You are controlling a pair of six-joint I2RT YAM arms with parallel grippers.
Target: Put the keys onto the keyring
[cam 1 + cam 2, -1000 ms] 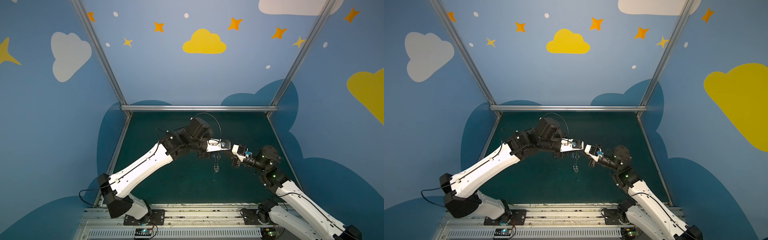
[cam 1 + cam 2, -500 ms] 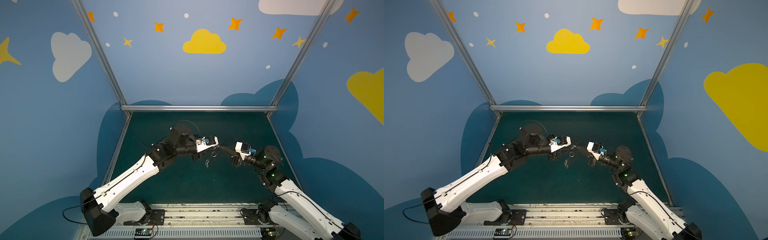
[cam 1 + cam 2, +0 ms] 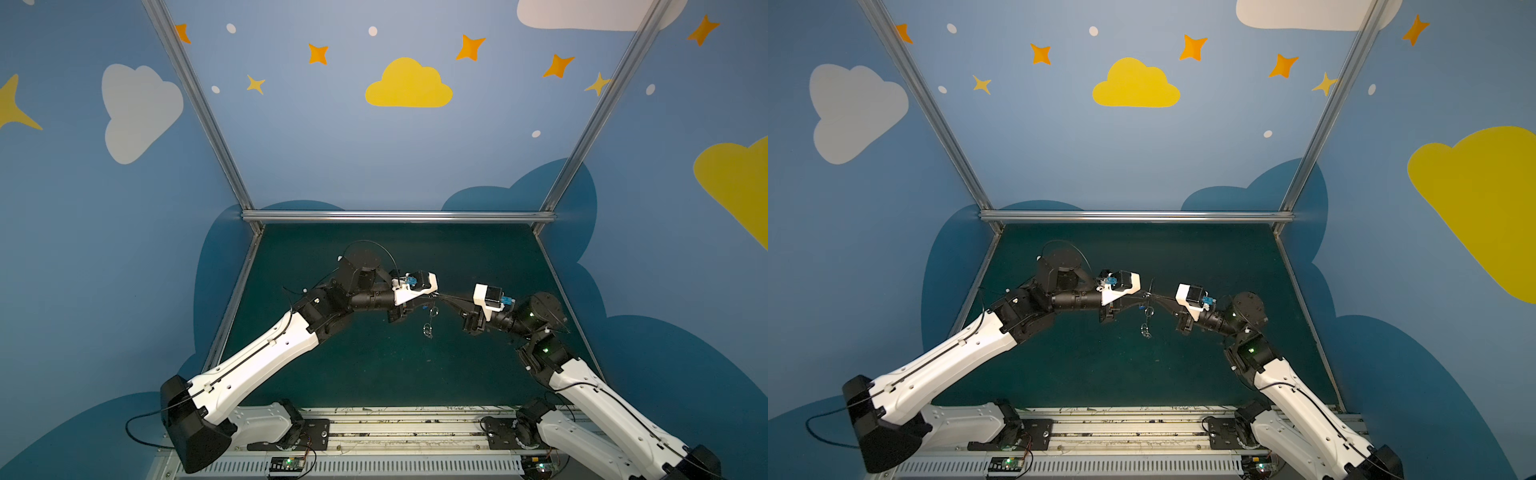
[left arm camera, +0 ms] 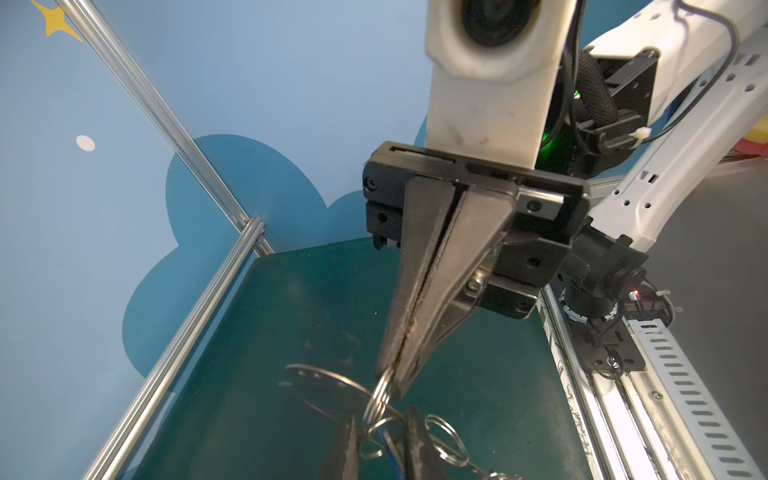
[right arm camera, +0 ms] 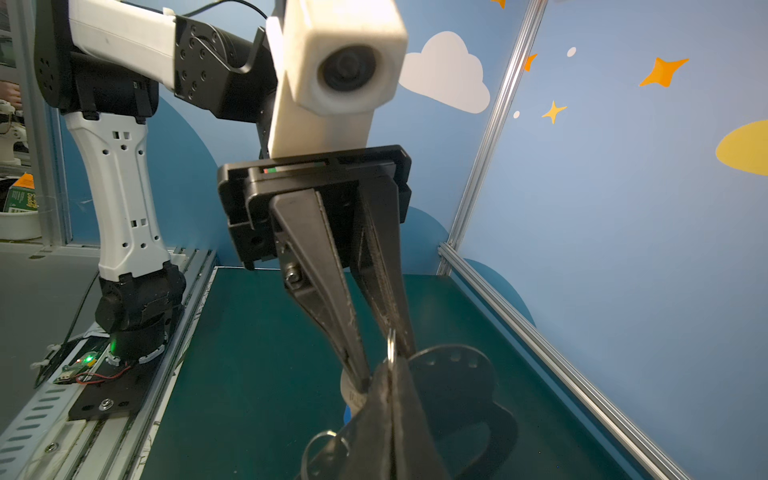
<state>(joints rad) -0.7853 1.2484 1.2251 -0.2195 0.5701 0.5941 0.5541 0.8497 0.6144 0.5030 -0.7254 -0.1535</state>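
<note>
Pinching 1 split ring (image 4: 376, 399), the right gripper (image 4: 393, 387) faces the cropped left gripper (image 4: 380, 415), whose jaws straddle a blue sliver of key (image 4: 388, 449), grip unclear; keyring (image 4: 316, 376) plate blurred beside them.

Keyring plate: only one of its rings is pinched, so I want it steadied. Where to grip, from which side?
Probably on the keyring plate just inside its row of holes, jaws across the flat faces, coming edge-on from the side away from the right gripper: it is thin and flat, and split rings crowd that gripper.
</note>
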